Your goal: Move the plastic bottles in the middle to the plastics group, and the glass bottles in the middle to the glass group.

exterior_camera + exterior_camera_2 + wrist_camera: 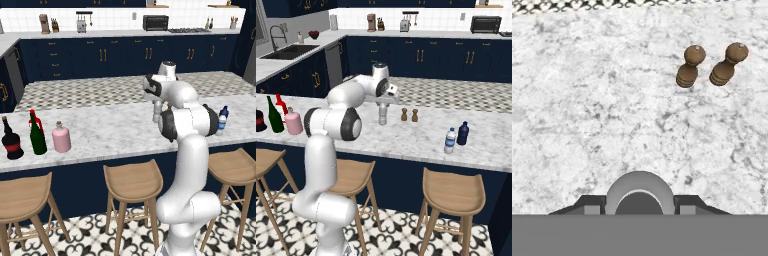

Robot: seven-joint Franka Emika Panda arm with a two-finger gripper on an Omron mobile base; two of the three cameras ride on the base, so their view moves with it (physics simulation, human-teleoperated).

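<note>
Slim bottle (382,114) held upright between closed jaws of gripper (383,106), just left of the shakers (409,115) on the counter (421,137). Well short of the water bottle (450,140). Could clip a shaker during the carry, or slip and topple.

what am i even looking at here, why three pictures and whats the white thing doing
The white thing is a robot arm on a driving base, in a computer-made kitchen. Two pictures come from cameras on the base behind the arm, one from each side. The third comes from a camera on its hand, looking down at the marble counter.

The gripper is closed around a small pale bottle, which looks lifted off the counter; the rounded grey shape in the hand view is its top. Nearby stand two brown shakers.

At one end are a black bottle, red bottle, green bottle and pink flask. At the other are a water bottle and a dark blue bottle.
</note>
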